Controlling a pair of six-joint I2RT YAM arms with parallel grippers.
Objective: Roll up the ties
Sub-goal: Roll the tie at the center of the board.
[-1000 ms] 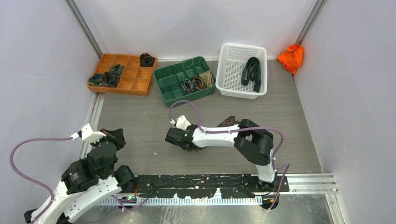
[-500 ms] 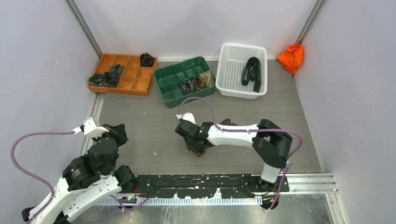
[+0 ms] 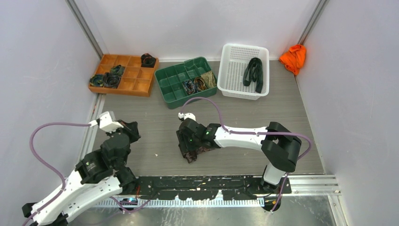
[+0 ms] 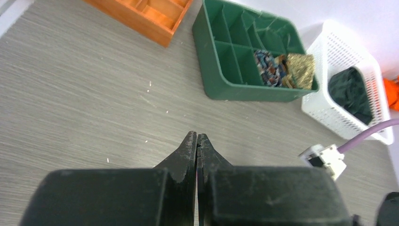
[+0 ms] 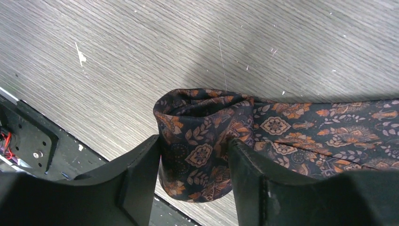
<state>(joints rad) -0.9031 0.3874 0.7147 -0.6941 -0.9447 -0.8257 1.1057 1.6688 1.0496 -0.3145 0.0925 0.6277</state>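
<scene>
My right gripper [image 3: 189,145] is opening around a dark brown tie [image 3: 194,153] with an orange floral pattern, low over the table near its front edge. In the right wrist view the fingers [image 5: 141,165] stand open on either side of the tie's coiled end [image 5: 202,136], and the rest of the tie trails off to the right, flat on the table. My left gripper [image 3: 130,129] is shut and empty at the front left, its tips [image 4: 196,137] above bare table. A black tie [image 3: 254,73] lies in the white basket [image 3: 231,70].
A green tray [image 3: 174,80] holds rolled ties [image 3: 200,84] and an orange tray [image 3: 136,84] holds several coils [image 3: 107,79], both at the back. An orange cloth lump [image 3: 293,57] lies at the back right corner. Grey walls close in both sides.
My right gripper has shifted slightly left and turned, with the tie's coiled end now showing below it. My left arm has moved forward and right toward the table's middle.
</scene>
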